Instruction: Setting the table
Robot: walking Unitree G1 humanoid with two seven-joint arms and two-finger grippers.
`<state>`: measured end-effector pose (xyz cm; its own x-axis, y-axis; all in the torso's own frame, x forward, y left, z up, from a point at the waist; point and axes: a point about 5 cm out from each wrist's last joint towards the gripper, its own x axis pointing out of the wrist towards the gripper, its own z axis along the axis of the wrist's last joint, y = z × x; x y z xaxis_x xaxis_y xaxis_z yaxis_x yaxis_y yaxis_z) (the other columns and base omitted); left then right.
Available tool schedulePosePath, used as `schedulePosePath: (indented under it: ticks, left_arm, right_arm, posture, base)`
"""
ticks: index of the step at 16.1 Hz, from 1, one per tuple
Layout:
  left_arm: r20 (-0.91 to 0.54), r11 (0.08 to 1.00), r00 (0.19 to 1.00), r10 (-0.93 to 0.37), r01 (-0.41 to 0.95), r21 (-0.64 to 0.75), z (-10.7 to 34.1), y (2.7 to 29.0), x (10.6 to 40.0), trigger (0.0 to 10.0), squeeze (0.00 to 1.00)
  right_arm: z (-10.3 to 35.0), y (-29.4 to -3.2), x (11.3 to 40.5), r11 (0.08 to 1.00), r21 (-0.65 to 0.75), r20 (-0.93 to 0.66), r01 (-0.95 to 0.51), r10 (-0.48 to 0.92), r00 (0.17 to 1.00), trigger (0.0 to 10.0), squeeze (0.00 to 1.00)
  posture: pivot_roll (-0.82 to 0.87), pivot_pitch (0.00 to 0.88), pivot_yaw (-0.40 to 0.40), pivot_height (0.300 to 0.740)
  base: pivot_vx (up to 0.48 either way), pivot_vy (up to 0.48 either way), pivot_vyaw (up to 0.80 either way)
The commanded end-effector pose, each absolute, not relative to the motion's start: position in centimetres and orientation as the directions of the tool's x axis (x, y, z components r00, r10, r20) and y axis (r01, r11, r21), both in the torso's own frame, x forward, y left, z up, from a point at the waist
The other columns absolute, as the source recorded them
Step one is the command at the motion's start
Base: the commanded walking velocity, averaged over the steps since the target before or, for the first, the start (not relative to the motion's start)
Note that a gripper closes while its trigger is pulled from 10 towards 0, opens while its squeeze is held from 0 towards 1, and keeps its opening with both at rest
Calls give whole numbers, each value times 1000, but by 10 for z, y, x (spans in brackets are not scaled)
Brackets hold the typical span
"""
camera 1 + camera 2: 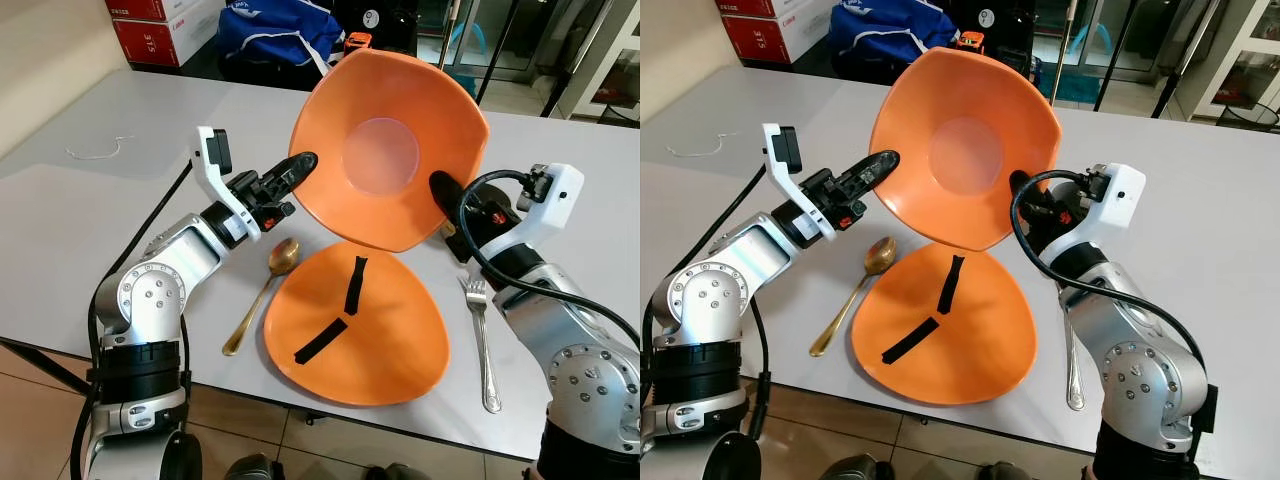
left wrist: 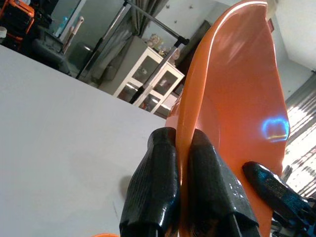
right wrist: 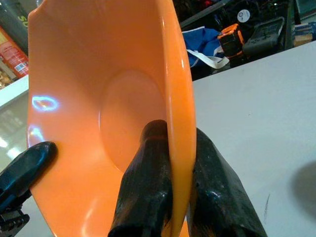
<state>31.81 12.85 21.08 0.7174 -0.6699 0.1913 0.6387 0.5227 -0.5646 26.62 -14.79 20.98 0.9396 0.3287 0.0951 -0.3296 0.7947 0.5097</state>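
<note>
Both grippers hold the orange bowl (image 1: 385, 150) tilted up on edge in the air above the middle of the table: the left gripper (image 1: 300, 165) is clamped on its left rim, one finger on each face of the wall, and the right gripper (image 1: 441, 187) pinches the right rim the same way, the hollow facing the head camera. Below and nearer the head camera lies an orange plate (image 1: 390, 330) marked with two black tape strips (image 1: 336, 315), a gold spoon (image 1: 262, 293) just beside its left edge and a silver fork (image 1: 481, 340) just beside its right. The step looks like setting the bowl onto that plate, so the two arms should level it together, keep both pinches firm so the thin rim does not slip, lower it over the plate's middle, and let go only once the base rests flat. The table is pale grey and matte, with a loose white cord (image 1: 95, 152) near its far left corner. Beyond the far edge stand a blue bag (image 1: 275, 30), red-and-white boxes (image 1: 160, 28) and white glass-front cabinets (image 2: 153, 81).
</note>
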Motion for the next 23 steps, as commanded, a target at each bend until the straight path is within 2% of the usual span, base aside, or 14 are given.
schedulePosePath:
  ticks: [1, 6, 7, 9, 12, 15, 16, 17, 19, 21, 23]
  left_arm:
    - [223, 508, 694, -685, 674, -537, 221, 124, 313, 0, 0]
    - [191, 500, 690, -698, 661, -560, 214, 119, 310, 0, 0]
    - [182, 499, 695, -696, 649, -574, 212, 116, 310, 10000, 1000]
    - [219, 457, 678, -702, 665, -591, 217, 115, 306, 10000, 1000]
    - [163, 532, 717, -677, 631, -565, 212, 134, 297, 10000, 1000]
    - [115, 614, 757, -643, 600, -512, 208, 146, 292, 10000, 1000]
    - [116, 624, 768, -630, 589, -514, 209, 152, 290, 10000, 0]
    - [119, 624, 772, -625, 585, -517, 209, 153, 290, 10000, 0]
    - [106, 674, 779, -618, 595, -438, 212, 163, 281, 10000, 0]
    - [101, 669, 705, -702, 701, -246, 226, 173, 263, 10000, 0]
    - [-25, 600, 600, -800, 795, -88, 230, 170, 247, 10000, 0]
  right_arm:
    - [215, -149, 266, 805, 490, 99, -334, 329, 939, 0, 0]
    - [214, -148, 265, 792, 505, 105, -342, 337, 936, 0, 0]
    - [214, -148, 265, 791, 508, 104, -341, 336, 936, 0, 0]
    - [215, -152, 265, 798, 501, 103, -334, 328, 939, 0, 0]
    - [215, -172, 267, 822, 504, 97, -263, 249, 964, 0, 0]
    - [215, -181, 269, 824, 516, 91, -233, 218, 972, 0, 0]
    - [215, -183, 271, 828, 511, 84, -228, 216, 973, 0, 0]
    - [215, -184, 271, 830, 509, 82, -227, 216, 973, 0, 0]
    - [211, -192, 274, 841, 497, 54, -214, 217, 975, 0, 0]
    - [195, -201, 272, 882, 416, -130, -221, 298, 946, 0, 0]
    - [186, -203, 268, 863, 422, -241, -277, 402, 883, 0, 0]
  posture:
    - [-20, 26, -9, 740]
    - [-23, 32, -8, 740]
    - [-23, 38, -9, 740]
    - [-27, 43, -5, 740]
    - [-23, 48, -9, 740]
    - [-16, 52, -18, 740]
    - [-14, 52, -20, 740]
    - [-14, 52, -20, 740]
    - [-8, 53, -13, 740]
    - [-19, 49, -10, 740]
    - [-7, 53, -29, 740]
  base:
    - [0, 0, 0]
    - [0, 0, 0]
    - [0, 0, 0]
    - [0, 0, 0]
    - [0, 0, 0]
    - [0, 0, 0]
    - [0, 0, 0]
    - [0, 0, 0]
    - [0, 0, 0]
    - [0, 0, 0]
    - [0, 0, 0]
